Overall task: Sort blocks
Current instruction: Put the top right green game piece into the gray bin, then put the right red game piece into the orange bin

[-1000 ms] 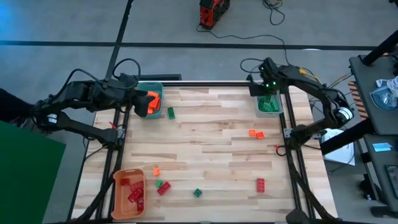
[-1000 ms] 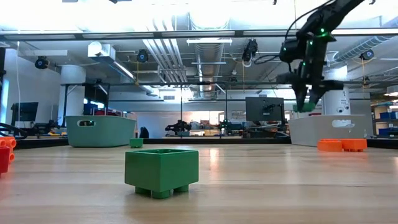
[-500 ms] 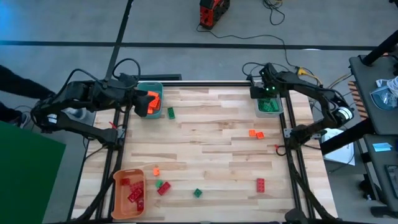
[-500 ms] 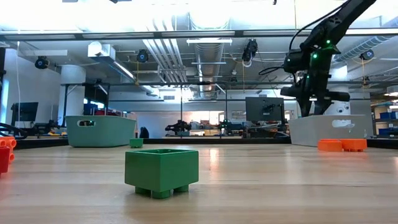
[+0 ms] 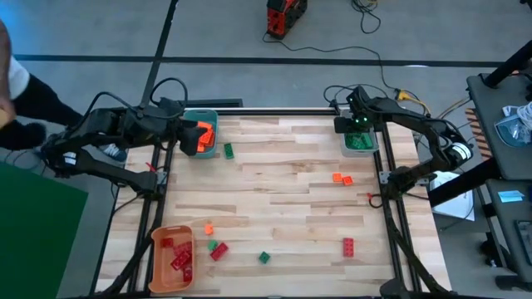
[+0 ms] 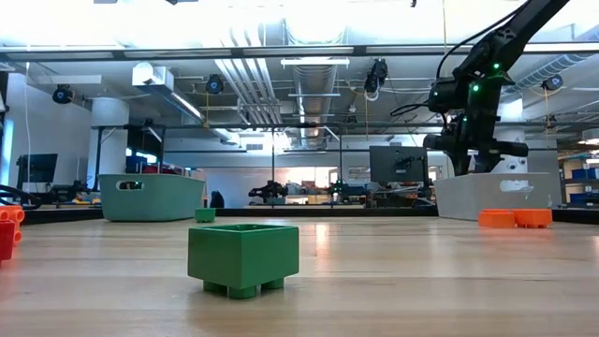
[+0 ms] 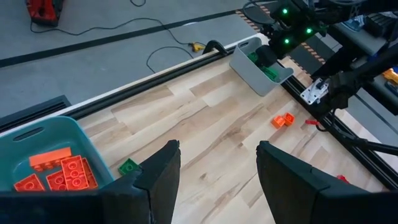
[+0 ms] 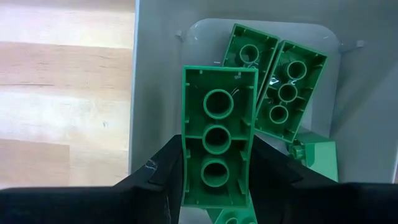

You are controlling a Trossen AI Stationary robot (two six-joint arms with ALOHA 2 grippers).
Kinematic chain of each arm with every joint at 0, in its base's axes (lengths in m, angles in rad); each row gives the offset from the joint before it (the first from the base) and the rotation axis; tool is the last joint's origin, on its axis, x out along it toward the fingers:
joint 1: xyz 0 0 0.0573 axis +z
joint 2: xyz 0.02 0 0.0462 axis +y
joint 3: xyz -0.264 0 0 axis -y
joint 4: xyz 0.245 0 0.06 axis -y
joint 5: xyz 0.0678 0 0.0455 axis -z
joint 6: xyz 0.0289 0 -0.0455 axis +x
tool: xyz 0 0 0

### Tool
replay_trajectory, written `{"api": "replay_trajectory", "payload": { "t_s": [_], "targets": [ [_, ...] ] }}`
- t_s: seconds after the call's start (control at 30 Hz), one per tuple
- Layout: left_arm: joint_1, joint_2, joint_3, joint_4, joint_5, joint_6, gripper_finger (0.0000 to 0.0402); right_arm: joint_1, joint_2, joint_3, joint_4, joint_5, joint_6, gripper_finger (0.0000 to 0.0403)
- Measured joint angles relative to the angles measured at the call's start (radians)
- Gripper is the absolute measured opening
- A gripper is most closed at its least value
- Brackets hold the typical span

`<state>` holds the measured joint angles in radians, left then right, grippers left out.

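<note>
Since a second ago the right hand [image 5: 359,126] has dropped a little, to just over the grey bin — its fingers clenched on a green block [image 8: 217,155], underside tubes facing the wrist camera, above other green blocks [image 8: 283,90] lying in the bin. A person [image 5: 21,91] has come into the high view at the left edge. The left hand [image 5: 194,137] is unchanged, hanging over the teal bin [image 5: 209,116] with fingers [image 7: 158,174] spread apart and nothing between them; orange blocks [image 7: 59,174] lie in that bin. Loose blocks [image 5: 342,178] remain scattered on the worktop [image 5: 283,208], red blocks [image 5: 179,257] in the orange bin [image 5: 158,274]. No writing is readable.
</note>
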<state>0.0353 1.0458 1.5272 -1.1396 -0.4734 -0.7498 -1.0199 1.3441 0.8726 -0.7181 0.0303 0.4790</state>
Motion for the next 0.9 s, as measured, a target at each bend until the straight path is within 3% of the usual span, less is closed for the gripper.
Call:
{"api": "replay_trajectory", "payload": {
  "t_s": [0.43,0.7,0.9],
  "targets": [
    [0.0,0.0,0.0,0.004,-0.008,0.0,0.0187,0.0,0.0,0.0,0.014,0.006,0.007,0.014],
    [0.0,0.0,0.0,0.003,-0.008,0.0,0.0187,0.0,0.0,0.0,0.018,0.006,-0.003,0.0178],
    [0.0,0.0,0.0,0.003,-0.008,0.0,0.0187,0.0,0.0,0.0,0.022,0.006,-0.007,0.0179]
  ]
}}
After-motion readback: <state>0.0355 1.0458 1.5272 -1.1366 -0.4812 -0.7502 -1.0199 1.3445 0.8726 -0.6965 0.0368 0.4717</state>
